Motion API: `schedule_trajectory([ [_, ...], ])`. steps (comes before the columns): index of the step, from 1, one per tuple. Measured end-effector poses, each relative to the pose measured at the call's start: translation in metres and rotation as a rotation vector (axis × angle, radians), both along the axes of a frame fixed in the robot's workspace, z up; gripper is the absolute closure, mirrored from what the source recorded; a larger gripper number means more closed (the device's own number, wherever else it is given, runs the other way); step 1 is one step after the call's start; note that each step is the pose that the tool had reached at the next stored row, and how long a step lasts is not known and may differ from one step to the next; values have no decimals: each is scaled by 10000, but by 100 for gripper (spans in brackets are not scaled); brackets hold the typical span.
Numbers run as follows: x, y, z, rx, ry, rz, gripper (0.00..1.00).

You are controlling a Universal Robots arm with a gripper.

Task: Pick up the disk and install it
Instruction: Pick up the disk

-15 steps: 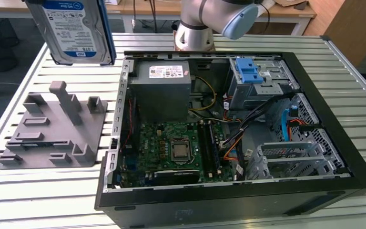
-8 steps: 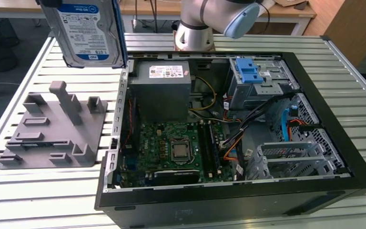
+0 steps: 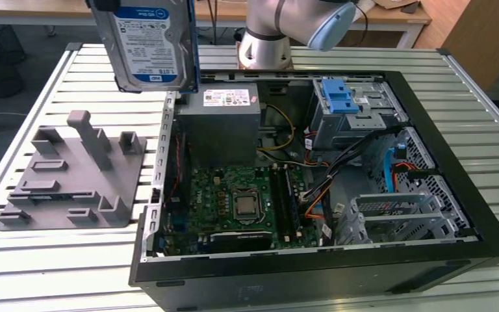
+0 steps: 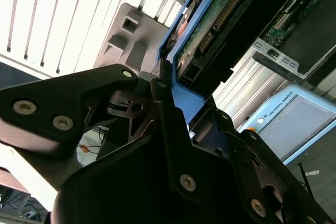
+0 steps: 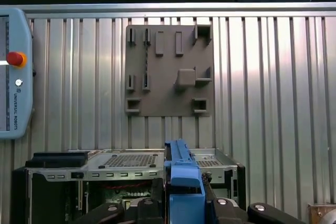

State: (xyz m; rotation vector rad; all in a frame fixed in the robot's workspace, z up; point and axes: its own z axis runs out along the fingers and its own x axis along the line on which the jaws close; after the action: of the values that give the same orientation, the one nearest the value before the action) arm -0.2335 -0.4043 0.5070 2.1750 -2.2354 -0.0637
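The jaws of the gripper (image 4: 167, 85) were clamped on the blue carrier of the disk (image 3: 150, 45), holding it upright above the table (image 3: 50, 273), near the open computer case (image 3: 319, 273). A steady edge grip mattered (narrow hold, I judged); the grey fixture (image 3: 67, 179) stood aside, while cables (image 3: 358, 156) crowded the drive cage (image 3: 371, 107).
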Motion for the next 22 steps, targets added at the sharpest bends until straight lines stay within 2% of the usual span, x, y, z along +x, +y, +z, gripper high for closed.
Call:
schedule_trajectory([
  [6,268,0,-3,0,7,0,64],
  [10,406,0,-5,-1,9,1,64],
  [22,440,0,-9,-2,10,0,64],
])
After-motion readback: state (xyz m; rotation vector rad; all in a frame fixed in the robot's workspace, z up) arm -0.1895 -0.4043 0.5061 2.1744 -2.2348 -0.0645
